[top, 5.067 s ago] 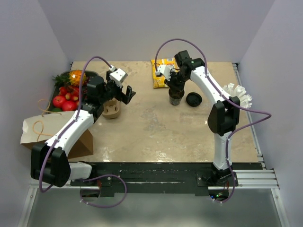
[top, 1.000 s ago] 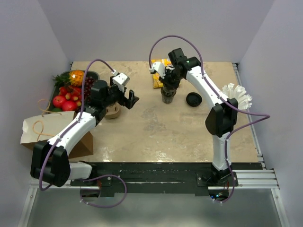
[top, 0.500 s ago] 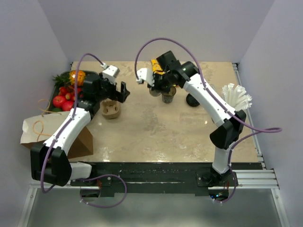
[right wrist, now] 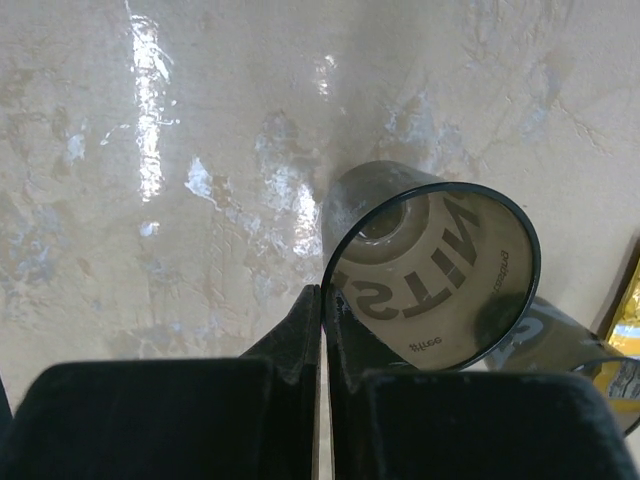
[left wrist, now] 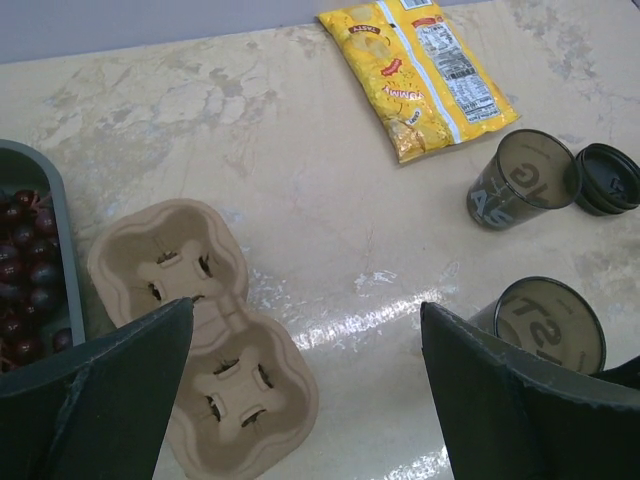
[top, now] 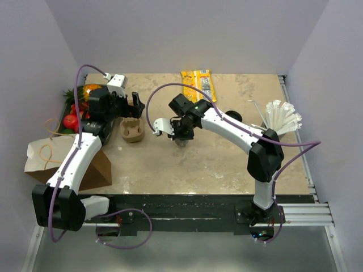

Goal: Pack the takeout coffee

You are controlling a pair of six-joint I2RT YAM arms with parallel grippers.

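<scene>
Cardboard-brown and moulded, the cup carrier (top: 133,131) lies flat on the worktop (top: 187,164), left of centre, with its wells facing up. The left gripper (top: 135,102) hovers over the carrier's far side. Its jaws are spread wide and grasp nothing; in the left wrist view one dark finger (left wrist: 110,385) overlaps the carrier's near edge.

To the right of the carrier, near it but not touching, the right gripper (right wrist: 322,300) holds a dark coffee cup (right wrist: 440,280) by its rim. The jaws are clenched on the cup wall, one finger inside the mouth and one outside, with only a thin slit between them. This cup is open-topped and shows pale lettering on its inner wall. It leans somewhat in the right wrist view. Whether its base rests on the worktop or hangs just above it, I cannot tell.

A second cup (left wrist: 522,180) of the same kind stands farther back, upright and uncovered, just beside a black lid (left wrist: 608,178) on its right. A yellow snack bag (left wrist: 420,70) lies flat near the far edge of the worktop, behind both cups. At the left edge sits a grey tray (left wrist: 62,230) of dark grapes with other fruit (top: 76,116). A brown paper bag (top: 48,156) is at the near left corner, and a white bundle (top: 282,116) is at the right edge.
</scene>
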